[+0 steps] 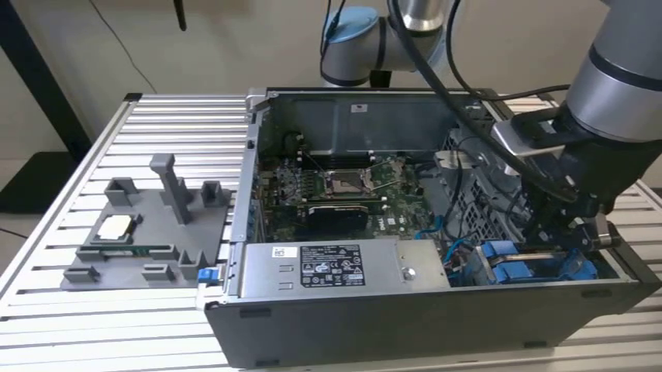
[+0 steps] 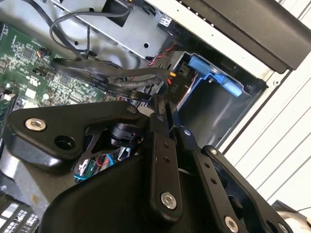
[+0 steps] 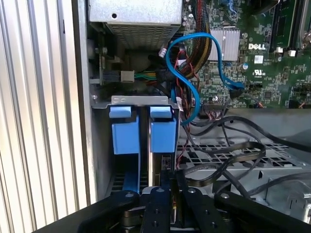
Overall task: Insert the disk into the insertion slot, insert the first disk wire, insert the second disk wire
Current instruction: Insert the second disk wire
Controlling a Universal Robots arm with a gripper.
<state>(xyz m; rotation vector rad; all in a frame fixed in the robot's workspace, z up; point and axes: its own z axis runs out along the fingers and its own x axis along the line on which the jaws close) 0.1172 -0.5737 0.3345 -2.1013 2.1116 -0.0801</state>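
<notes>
Deep in the drive bay, the pincer [image 3: 166,187] pinches a disk wire's plug beside the disk, its label hidden.

In the first wrist view, the gripper [image 3: 170,187] was cut off by the picture's edge, and its linkage hid the near end of the disk [image 3: 163,138]. In the exterior view, the arm [image 1: 610,93] hid the fingertips inside the case [image 1: 414,325].
</notes>
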